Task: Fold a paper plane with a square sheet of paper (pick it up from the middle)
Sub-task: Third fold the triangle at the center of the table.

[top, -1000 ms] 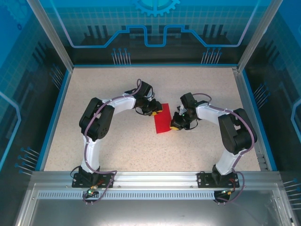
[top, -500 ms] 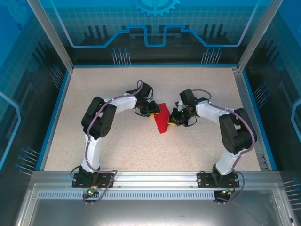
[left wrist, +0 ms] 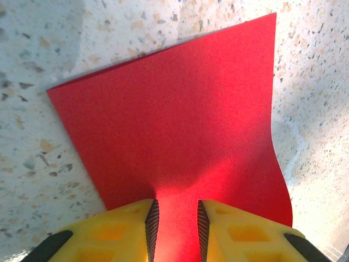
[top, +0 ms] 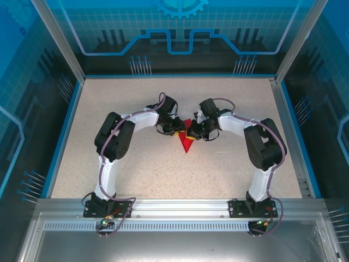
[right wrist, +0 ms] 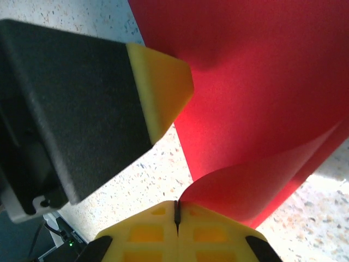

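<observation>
The square sheet of paper point(top: 187, 144) shows as a narrow red wedge on the table between my two grippers. In the left wrist view the sheet point(left wrist: 174, 125) lies under my left gripper point(left wrist: 174, 204), whose jaws stand a little apart on its near part, red paper showing in the gap. My left gripper point(top: 179, 130) sits at the sheet's upper left. My right gripper point(right wrist: 176, 204) is shut on an edge of the sheet point(right wrist: 262, 82), which is lifted and curls over the rest. The right gripper point(top: 194, 132) is close beside the left one, whose yellow fingertip point(right wrist: 163, 82) shows at the sheet's edge.
The speckled table point(top: 136, 169) is ringed by a blue rim point(top: 65, 131) and glass walls. Both arms bend inward to the middle, their bases on the metal rail point(top: 180, 206) at the near edge.
My right gripper has swung left toward the left gripper, carrying the sheet's right edge up and over. The visible red has shrunk from a rectangle to a narrow wedge. The left gripper has barely moved.
</observation>
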Tool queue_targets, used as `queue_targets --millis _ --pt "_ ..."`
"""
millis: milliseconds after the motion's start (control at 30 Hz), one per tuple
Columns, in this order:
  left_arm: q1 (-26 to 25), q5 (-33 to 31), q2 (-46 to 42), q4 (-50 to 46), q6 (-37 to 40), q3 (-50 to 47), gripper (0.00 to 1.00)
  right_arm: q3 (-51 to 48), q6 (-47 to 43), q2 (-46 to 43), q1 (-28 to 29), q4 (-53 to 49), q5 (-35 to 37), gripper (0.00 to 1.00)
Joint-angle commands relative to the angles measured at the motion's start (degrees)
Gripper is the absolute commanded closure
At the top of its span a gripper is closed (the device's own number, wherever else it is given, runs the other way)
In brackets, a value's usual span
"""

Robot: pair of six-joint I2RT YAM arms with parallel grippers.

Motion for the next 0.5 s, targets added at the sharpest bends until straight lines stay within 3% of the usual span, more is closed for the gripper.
queue_targets --millis 0,467 --pt "0.31 -0.50 1.03 -2.96 1.50 1.24 0.71 1.76 0.04 1.89 0.87 0.30 -0.46 1.00" --pt "0.29 0.21 0.46 -2.82 1.33 1.25 0.71 3.17 -0.57 5.20 1.92 -0.26 0.93 0.99"
